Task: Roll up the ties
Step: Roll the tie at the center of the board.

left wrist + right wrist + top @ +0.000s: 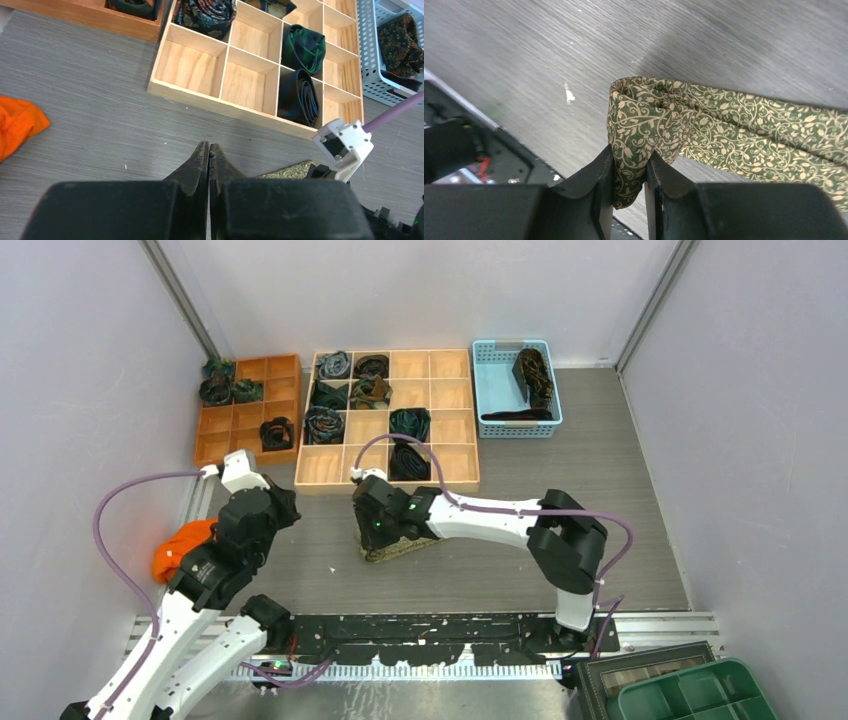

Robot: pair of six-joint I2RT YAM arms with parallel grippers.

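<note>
My right claw [629, 165] is pinching a folded end of the olive-gold tie [724, 125] between its two fingers. The leaf-patterned cloth bunches into a small loop just above the fingertips, and the rest of the strip runs off flat to the right across the grey desk [600, 470]. From above, this tie lies just in front of the near rim of the light wooden divider tray [390, 487], with my right wrist over it. My left claw [208, 150] is pressed together with nothing between its fingers, and it hangs over bare desk to the left of the tie. An orange cloth [20, 125] lies on the desk at my far left. In the light tray's third column, a dark green coiled tie [302, 50] sits in the second compartment from the front and a black coiled tie [297, 97] sits in the front one. More coils fill compartments toward the back left. A smaller orange-brown wooden tray [215, 435] to the left holds a few dark coils. A blue plastic basket [495, 390] to the right holds a dark brown patterned tie [533, 375].
</note>
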